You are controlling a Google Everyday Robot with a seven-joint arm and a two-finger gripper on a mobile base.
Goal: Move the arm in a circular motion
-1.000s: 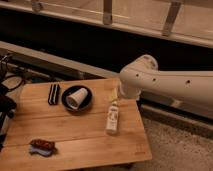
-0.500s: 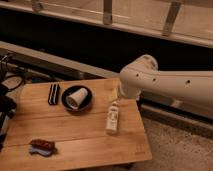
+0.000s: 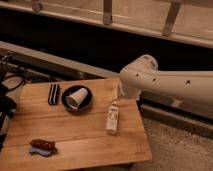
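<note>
The arm point(image 3: 165, 82) is a thick cream-white tube with small dark holes along its side. It reaches in from the right edge to a rounded joint point(image 3: 144, 67) above the wooden table's point(image 3: 75, 137) far right corner, then bends down. My gripper point(image 3: 118, 94) is at its lower end, just over the table's back edge and mostly hidden behind the arm. It hangs a little above a white bottle point(image 3: 113, 119) lying on the table. Nothing shows in its grasp.
A black bowl point(image 3: 85, 104) holds a tipped white cup point(image 3: 75, 97), with a black ribbed object point(image 3: 53, 94) to its left. A red-brown bar on a blue pad point(image 3: 42, 146) lies front left. Dark equipment point(image 3: 6, 102) stands at the left edge. A railing point(image 3: 107, 12) runs behind.
</note>
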